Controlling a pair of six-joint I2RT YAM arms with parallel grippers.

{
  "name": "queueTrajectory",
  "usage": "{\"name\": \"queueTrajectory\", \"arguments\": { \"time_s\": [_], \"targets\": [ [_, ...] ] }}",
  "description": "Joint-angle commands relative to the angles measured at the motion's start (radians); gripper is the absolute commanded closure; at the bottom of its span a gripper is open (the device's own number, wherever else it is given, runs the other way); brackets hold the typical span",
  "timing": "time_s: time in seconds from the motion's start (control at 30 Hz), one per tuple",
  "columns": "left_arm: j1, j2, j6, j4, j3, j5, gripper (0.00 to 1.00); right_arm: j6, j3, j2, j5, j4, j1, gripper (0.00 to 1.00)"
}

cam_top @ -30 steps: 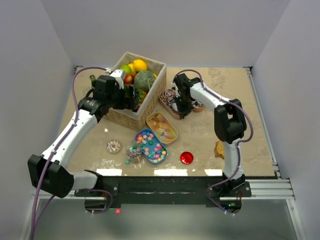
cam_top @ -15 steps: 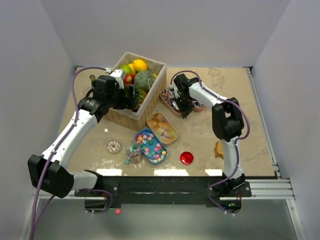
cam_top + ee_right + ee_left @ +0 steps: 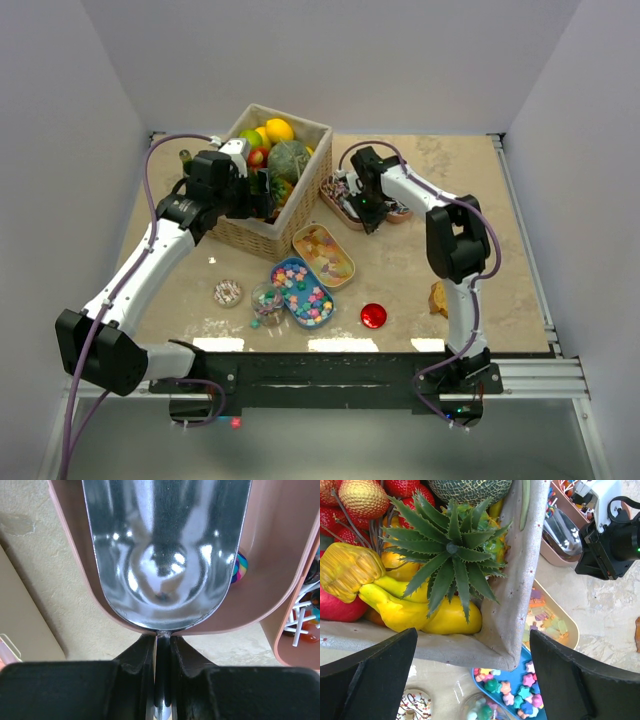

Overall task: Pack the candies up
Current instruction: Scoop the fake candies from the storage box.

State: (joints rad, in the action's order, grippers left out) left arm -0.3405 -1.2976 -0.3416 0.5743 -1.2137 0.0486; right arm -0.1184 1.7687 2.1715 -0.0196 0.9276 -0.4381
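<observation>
Firmly, right claw (image 3: pixel 161 647) grips a shiny metal scoop (image 3: pixel 162 555) by its handle. The left claw (image 3: pixel 472 672) gapes wide, woven basket (image 3: pixel 515 580) beneath.

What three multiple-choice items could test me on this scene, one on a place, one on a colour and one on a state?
1. Where is the scoop's bowl?
A. in the pink tray
B. in the basket
C. on the doughnut
2. What colour is the tray of star candies?
A. green
B. blue
C. black
3. How is the right gripper?
A. wide open
B. not in view
C. shut on the scoop
Key: 1 A, the bowl lies inside pink walls; 2 B, its rim is blue; 3 C, it pinches the handle.
</observation>
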Motion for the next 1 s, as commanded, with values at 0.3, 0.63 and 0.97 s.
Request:
{"name": "queueTrajectory", "arguments": {
  "time_s": [0.3,0.63,0.97],
  "targets": [
    [0.009,0.011,-0.016,-0.011,-0.044,-0.003,0.00,0.048,-0.245,-0.203,-0.016,-0.535,-0.013,1.00],
    [0.009,0.012,-0.011,-0.011,-0.052,0.010,0.00,0.074,-0.379,-0.357,0.007,-0.566,-0.014,1.00],
    [0.009,0.035,0.007,0.010,-0.083,0.014,0.00,0.174,-0.417,-0.558,0.035,-0.242,-0.103,1.00]
  ]
}}
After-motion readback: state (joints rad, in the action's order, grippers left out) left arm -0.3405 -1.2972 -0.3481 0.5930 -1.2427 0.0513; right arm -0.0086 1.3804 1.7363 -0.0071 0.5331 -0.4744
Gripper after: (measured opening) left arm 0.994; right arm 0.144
